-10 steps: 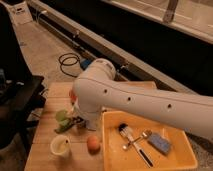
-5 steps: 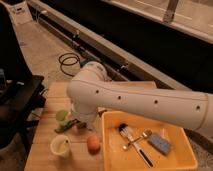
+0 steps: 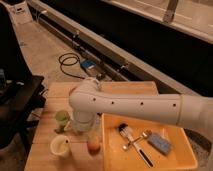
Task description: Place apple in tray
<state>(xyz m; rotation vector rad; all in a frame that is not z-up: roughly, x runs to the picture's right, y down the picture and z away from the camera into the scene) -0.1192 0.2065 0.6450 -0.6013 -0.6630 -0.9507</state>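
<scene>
Camera view: the wooden table (image 3: 50,97) carries everything, and the white arm (image 3: 142,106) reaches across it from the right, bending down at its left end. The yellow tray (image 3: 172,161) sits on the table's right side, holding a blue sponge (image 3: 160,142) and a brush (image 3: 128,133). The end effector (image 3: 88,130) hangs just above the apple (image 3: 93,145); whether it is open or closed cannot be told. The apple lies on the table just left of the tray wall, near a pale cup (image 3: 60,146) and a green cup (image 3: 61,119).

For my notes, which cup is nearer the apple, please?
The pale cup at the front, not the green cup behind it; the gripper hides under the arm.
</scene>
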